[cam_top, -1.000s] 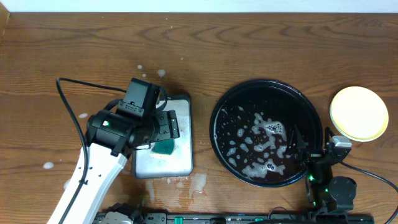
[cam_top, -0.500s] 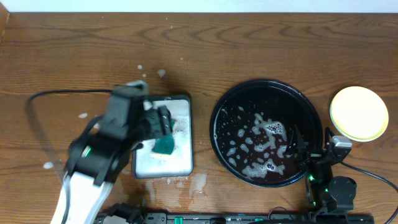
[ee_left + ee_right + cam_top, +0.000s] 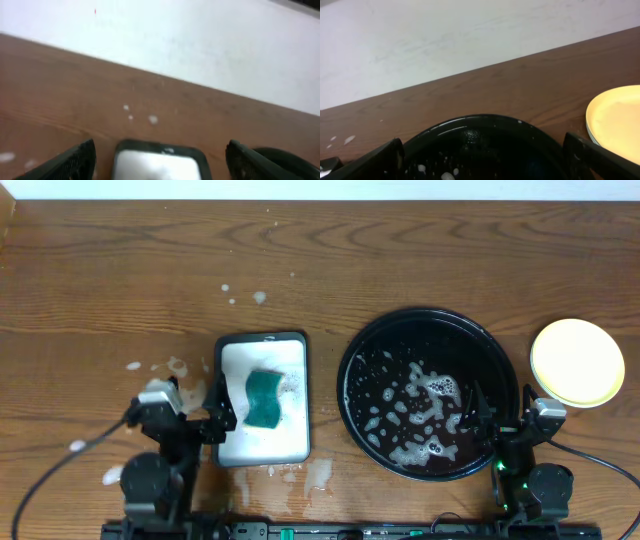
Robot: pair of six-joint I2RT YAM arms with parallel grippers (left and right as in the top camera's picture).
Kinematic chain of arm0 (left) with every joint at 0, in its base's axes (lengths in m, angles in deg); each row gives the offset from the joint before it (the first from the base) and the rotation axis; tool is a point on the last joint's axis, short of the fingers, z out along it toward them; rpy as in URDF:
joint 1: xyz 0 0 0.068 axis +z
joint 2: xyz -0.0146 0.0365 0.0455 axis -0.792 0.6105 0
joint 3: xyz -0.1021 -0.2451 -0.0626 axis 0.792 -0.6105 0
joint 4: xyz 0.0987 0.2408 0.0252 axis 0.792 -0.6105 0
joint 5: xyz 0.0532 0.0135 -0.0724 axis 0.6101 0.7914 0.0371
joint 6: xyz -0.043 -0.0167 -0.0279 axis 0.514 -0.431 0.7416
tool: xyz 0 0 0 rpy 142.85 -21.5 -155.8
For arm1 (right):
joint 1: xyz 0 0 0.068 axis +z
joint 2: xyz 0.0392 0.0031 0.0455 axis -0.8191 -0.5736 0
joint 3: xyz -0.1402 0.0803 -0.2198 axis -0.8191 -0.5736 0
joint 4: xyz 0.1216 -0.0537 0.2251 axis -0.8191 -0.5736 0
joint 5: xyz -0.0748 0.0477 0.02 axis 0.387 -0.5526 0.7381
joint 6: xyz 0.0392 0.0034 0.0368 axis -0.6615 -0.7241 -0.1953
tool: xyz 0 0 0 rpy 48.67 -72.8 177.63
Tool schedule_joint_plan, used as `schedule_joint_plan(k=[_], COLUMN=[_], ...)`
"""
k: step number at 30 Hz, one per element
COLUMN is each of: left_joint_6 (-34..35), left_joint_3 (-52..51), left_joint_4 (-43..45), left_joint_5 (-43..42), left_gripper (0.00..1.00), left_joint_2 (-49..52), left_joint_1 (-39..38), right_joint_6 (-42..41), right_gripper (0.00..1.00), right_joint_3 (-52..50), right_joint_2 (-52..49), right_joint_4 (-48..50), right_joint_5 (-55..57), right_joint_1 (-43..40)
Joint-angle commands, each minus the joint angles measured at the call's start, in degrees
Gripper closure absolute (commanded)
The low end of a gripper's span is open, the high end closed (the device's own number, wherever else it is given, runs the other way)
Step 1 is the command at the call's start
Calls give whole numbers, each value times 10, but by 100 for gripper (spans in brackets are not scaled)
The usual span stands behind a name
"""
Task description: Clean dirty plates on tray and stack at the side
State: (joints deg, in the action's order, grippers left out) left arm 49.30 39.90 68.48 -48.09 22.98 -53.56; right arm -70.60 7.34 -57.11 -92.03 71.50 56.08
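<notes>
Both wide open, nothing held: left tool [image 3: 222, 412] at the sponge tray's [image 3: 285, 442] left side, right tool [image 3: 497, 412] over the black tray's [image 3: 352, 350] front-right rim. The yellow plate [image 3: 577, 362] sits just beside that tray at the surface's [image 3: 120, 270] right edge, possibly with more plates underneath.

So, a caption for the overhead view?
Left gripper and right gripper open; green sponge on its white tray, foamy black tray bare of plates, yellow plate to its right.

I'm counting one round black tray [image 3: 430, 311], one white sponge tray [image 3: 285, 435], one green sponge [image 3: 263, 398], one yellow-topped plate stack [image 3: 577, 362] (can't count what's under), plus two grippers: left gripper [image 3: 222, 412], right gripper [image 3: 498, 406].
</notes>
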Motion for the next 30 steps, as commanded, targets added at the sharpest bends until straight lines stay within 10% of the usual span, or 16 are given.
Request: schedule_joint_plan(k=[1, 8, 30], left_joint_6=[-29, -24, -16], left_joint_3=[-74, -174, -179], left_joint_4=[42, 151, 76], left_joint_5=[17, 30, 26], left_gripper=[17, 16, 16], left_joint_2=[-77, -92, -90], left_joint_1=[6, 5, 0], right_joint_6=[-8, -8, -8], right_gripper=[1, 1, 1], right_joint_3=[-1, -1, -1], right_joint_2=[2, 2, 2], right_joint_4=[-2, -3, -3], right_joint_5=[2, 2, 2], right_joint_1=[4, 4, 4])
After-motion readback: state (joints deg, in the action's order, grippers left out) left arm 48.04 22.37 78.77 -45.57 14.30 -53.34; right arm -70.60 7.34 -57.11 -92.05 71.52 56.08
